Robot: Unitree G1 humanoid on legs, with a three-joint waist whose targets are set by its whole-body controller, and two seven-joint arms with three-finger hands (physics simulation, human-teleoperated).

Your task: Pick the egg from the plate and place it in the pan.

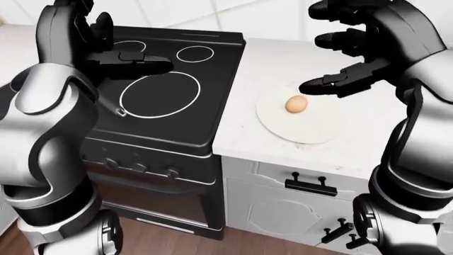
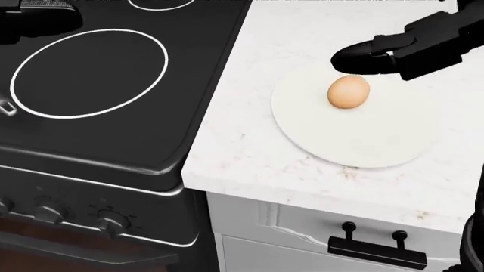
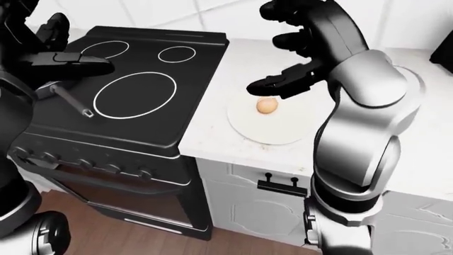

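The egg (image 2: 348, 92) lies on the white plate (image 2: 363, 141), which sits flat on the marble bench (image 2: 249, 153) just beside the black stove (image 2: 113, 124). It rests toward the upper left part of the plate, free of any contact.

The right hand (image 1: 354, 58) hangs over the plate with its fingers (image 2: 363, 58) spread wide and holding nothing. In the head view one dark fingertip reaches in just above the egg, near it but apart. In the left-eye view the other two fingers curl higher up, well above the egg. This spread suits a grasp from above: the egg would end up between the lower finger and the upper pair once the hand drops, so I judge the step in hand to be the approach, with the pick not yet made.

The left hand (image 1: 120, 58) is held over the stove, well away from the egg, its fingers extended and empty. A thin metal handle (image 3: 69, 100) shows under it in the right-eye view, likely the pan's, though the pan body is hidden by the arm, so I cannot tell where exactly it stands. The left hand probably waits there to stay clear of the right arm's path.

The egg is round and smooth, so it may roll on the flat plate if a fingertip nudges it before the others close.
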